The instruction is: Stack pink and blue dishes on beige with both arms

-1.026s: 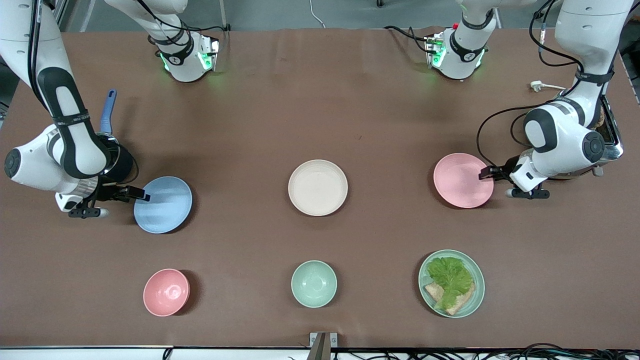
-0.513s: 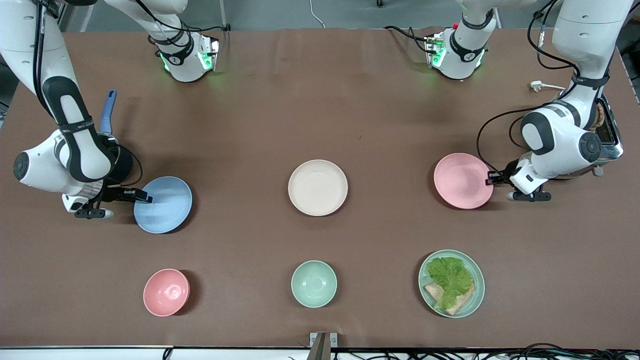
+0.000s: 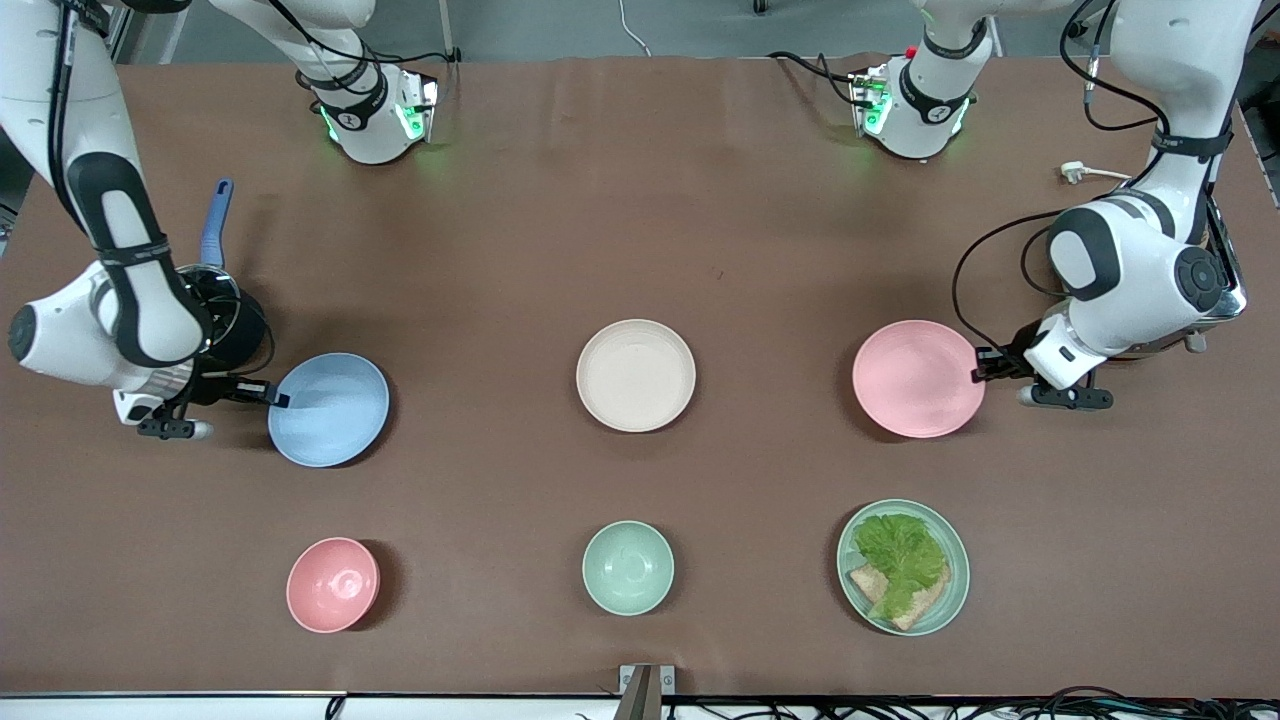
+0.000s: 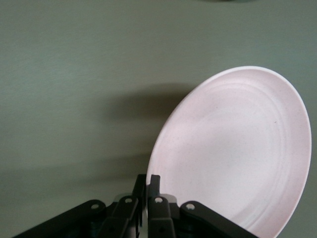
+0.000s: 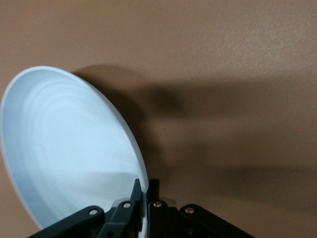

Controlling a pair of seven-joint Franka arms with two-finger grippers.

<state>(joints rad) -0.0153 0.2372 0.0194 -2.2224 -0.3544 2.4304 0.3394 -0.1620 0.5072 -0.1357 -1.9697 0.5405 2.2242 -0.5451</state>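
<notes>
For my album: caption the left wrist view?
Left gripper clamps the rim of a pale pink matte plate above the brown table.

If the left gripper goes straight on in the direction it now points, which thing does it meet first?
Probably the brown table. The left gripper, shut on the pink plate, points nearly straight down at the table, though its height is unclear.

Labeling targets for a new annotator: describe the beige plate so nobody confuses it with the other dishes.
On the brown table, look at the middle, midway between the two arms' ends. The beige plate lies flat there, between the blue plate and pink plate, farther from the camera than the mint bowl. It is the only cream dish, and no claw holds it.
</notes>
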